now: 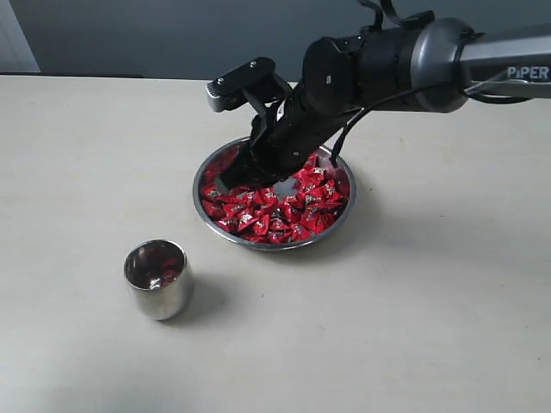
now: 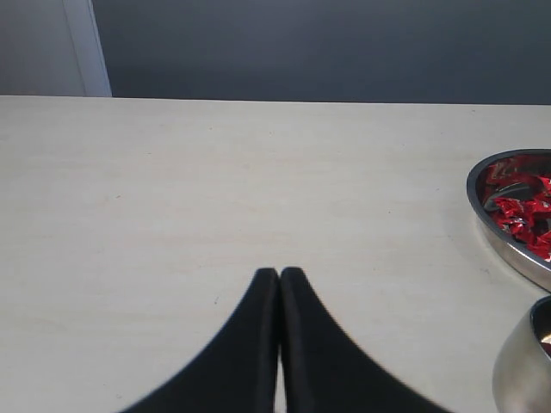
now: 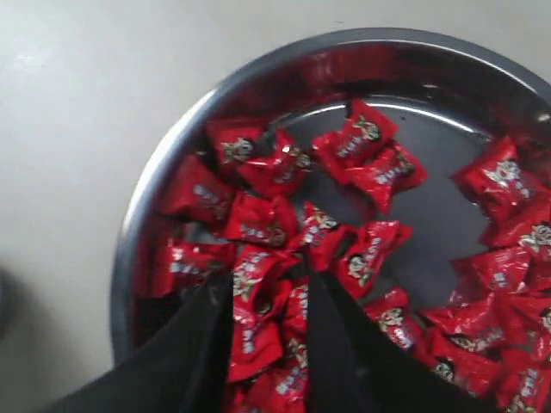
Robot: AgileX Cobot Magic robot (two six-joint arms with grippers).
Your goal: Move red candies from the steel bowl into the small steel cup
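My right arm (image 1: 370,64) comes in from the upper right of the exterior frame and slants down-left, its gripper (image 3: 267,284) nose-down above the steel bowl (image 1: 274,247) at centre frame. Its fingers (image 3: 194,344) are spread, with red candies (image 1: 284,211) lying below them. The candies lie flat, their long axes every which way. The small steel cup (image 1: 157,280) stands upright, mouth up, lower left on the desk (image 1: 430,327). My left gripper (image 2: 280,274) has its fingers pressed together.
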